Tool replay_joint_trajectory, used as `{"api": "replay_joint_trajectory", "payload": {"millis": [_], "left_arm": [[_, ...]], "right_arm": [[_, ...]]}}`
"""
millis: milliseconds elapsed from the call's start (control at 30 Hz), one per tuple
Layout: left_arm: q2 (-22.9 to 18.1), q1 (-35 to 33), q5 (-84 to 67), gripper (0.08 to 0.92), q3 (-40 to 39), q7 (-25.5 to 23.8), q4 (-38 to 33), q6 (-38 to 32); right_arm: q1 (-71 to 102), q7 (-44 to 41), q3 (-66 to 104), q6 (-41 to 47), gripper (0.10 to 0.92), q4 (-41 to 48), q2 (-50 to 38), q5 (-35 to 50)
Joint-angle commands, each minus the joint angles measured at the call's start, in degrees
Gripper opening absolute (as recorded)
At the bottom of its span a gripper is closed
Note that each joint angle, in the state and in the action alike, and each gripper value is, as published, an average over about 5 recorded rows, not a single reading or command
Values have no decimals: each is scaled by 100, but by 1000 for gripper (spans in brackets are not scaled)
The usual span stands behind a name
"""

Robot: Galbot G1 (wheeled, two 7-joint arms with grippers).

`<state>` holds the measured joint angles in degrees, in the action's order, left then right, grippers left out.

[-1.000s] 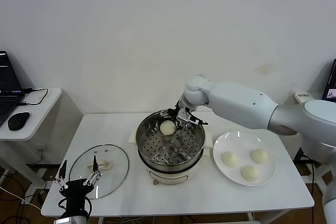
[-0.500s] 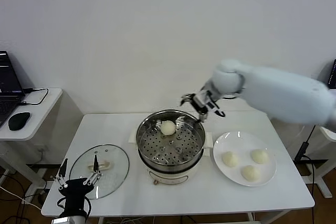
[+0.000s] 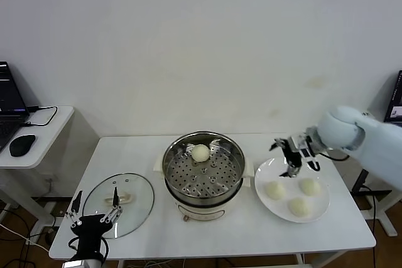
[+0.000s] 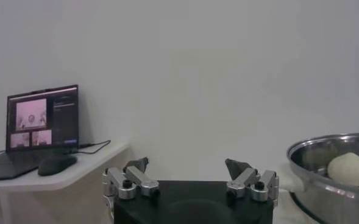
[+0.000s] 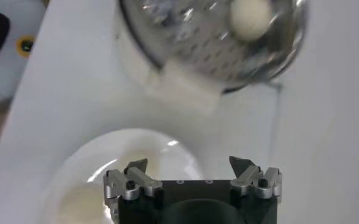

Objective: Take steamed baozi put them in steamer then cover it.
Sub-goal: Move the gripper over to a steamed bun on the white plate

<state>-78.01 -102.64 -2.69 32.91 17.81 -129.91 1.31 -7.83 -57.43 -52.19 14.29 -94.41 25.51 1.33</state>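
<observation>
The steel steamer point(image 3: 204, 174) stands mid-table with one baozi point(image 3: 200, 152) on its perforated tray at the far side; this baozi also shows in the right wrist view point(image 5: 250, 16) and the left wrist view point(image 4: 351, 168). Three baozi point(image 3: 275, 190) lie on the white plate point(image 3: 284, 169) to the right. My right gripper point(image 3: 291, 157) is open and empty, above the plate's far left edge. The glass cover point(image 3: 119, 204) lies flat on the table at the left. My left gripper point(image 3: 93, 219) is open and parked at the table's front left, beside the cover.
A side desk point(image 3: 44, 131) with a laptop point(image 3: 9, 108) and a mouse point(image 3: 22, 145) stands at the left. The table's front edge point(image 3: 213, 252) runs close below the steamer and plate.
My right gripper has left the baozi in the steamer and swung right, from over the pot's far rim to over the plate. The left arm has not moved.
</observation>
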Motion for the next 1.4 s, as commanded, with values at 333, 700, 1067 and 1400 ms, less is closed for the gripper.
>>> {"api": "replay_joint_trajectory", "payload": {"millis": [333,700,1067,1400], "left_arm": [[-27,-34,-11,823,100,-2,83,4],[-31,-4,-9,823,122,-5,130,3],[-42,59,-10,823,127,-5,202,-6],[-63,86,-12,823,115,-2,255,-12]], "right_arm": [[1190,39,675,-25,823,1254,625,-538],[1283,181,628,-81,823,1758,1255,-632],[1326,252,620,-101,823,2065,1602,-737],[1358,204,610,-61,818,2098,1645,-838]]}}
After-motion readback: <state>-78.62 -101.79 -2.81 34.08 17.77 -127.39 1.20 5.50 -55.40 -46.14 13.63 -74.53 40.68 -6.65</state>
